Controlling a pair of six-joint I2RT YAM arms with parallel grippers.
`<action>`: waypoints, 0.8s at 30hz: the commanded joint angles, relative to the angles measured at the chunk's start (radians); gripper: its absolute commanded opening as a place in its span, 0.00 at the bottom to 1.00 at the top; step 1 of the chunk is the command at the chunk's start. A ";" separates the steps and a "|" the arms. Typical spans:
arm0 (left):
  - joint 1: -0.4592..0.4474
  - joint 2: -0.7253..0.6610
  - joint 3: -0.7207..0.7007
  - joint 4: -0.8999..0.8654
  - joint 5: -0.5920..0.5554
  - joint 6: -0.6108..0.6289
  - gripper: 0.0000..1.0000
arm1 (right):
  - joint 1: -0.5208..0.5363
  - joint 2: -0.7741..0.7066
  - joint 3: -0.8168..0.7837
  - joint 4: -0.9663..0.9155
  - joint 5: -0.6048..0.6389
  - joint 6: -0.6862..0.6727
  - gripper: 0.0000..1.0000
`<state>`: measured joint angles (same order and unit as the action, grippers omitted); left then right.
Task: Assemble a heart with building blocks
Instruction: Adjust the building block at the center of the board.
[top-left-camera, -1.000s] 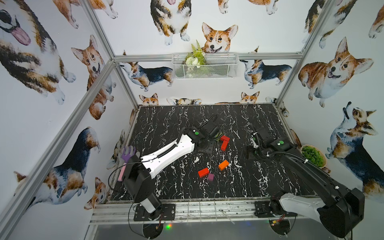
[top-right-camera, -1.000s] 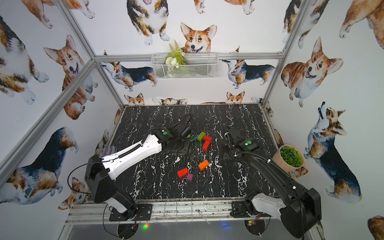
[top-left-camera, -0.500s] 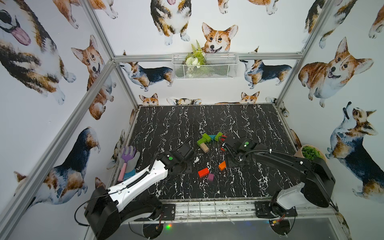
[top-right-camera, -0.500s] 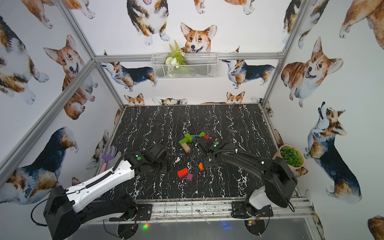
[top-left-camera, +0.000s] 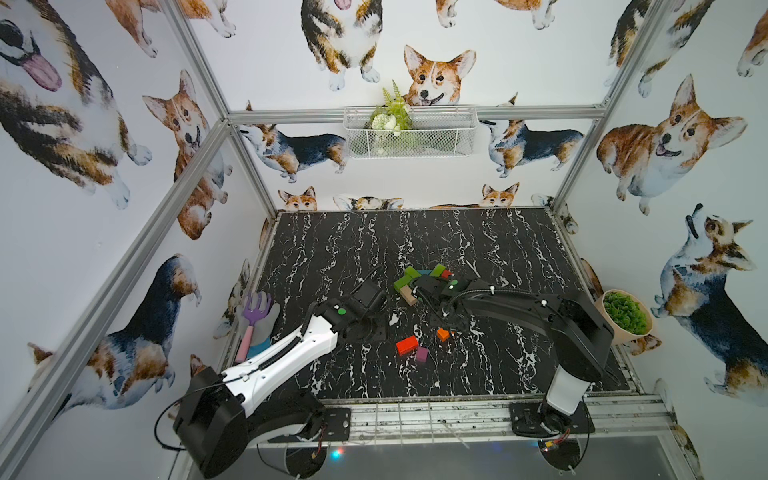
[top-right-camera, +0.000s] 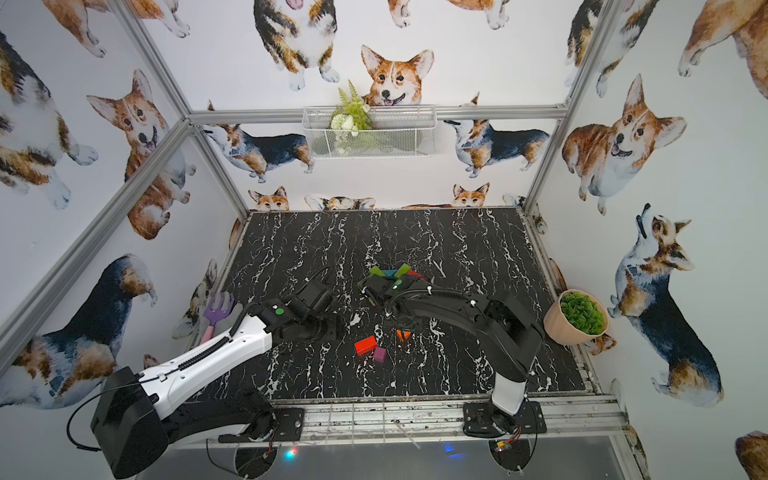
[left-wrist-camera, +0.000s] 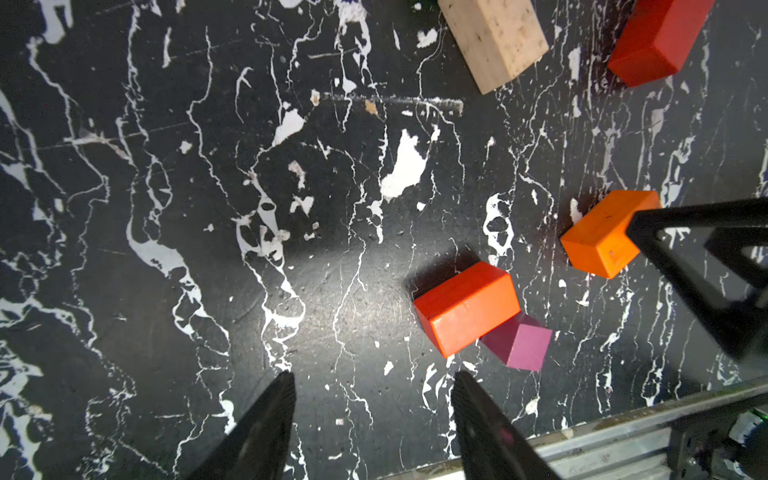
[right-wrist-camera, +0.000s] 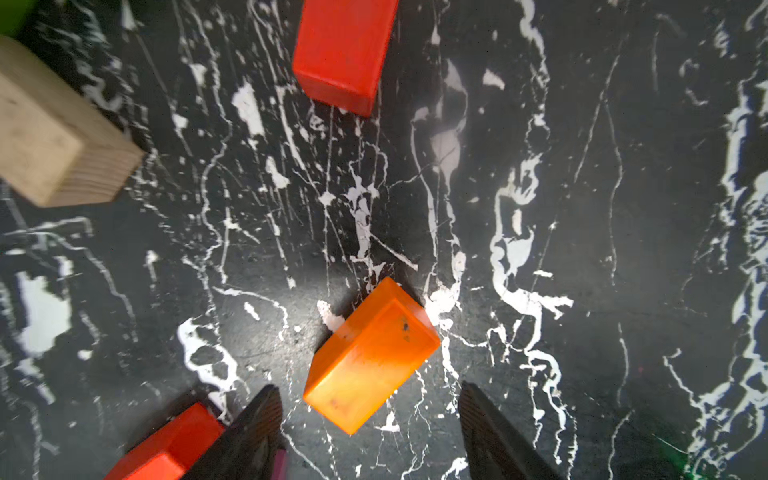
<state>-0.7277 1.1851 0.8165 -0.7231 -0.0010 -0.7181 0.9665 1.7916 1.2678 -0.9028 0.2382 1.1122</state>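
In a top view, building blocks (top-left-camera: 405, 282) cluster at the middle of the table (top-left-camera: 498, 249). A red brick (top-left-camera: 407, 345), purple cube (top-left-camera: 422, 354) and orange brick (top-left-camera: 443, 333) lie nearer the front edge.

Left wrist view: the left end effector (left-wrist-camera: 370, 415) gapes, empty.

Right wrist view: the right end effector (right-wrist-camera: 370, 432) stands open, the orange brick partly between its fingertips, untouched.

Bare-wood beige brick (left-wrist-camera: 494, 41), glossy orange brick (right-wrist-camera: 370, 357), matt marbled tabletop (left-wrist-camera: 166, 291)
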 joint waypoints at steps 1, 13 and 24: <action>0.001 0.002 -0.028 0.061 0.065 0.028 0.66 | -0.002 0.011 -0.005 -0.030 0.019 0.066 0.69; -0.180 0.066 -0.130 0.263 0.222 -0.266 0.26 | -0.021 -0.239 -0.074 -0.027 0.117 -0.110 0.70; -0.222 0.329 0.010 0.193 0.106 -0.224 0.05 | -0.070 -0.382 -0.169 0.031 0.049 -0.173 0.68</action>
<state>-0.9710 1.4403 0.7639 -0.4862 0.1741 -0.9676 0.8967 1.4376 1.1137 -0.8940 0.3050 0.9646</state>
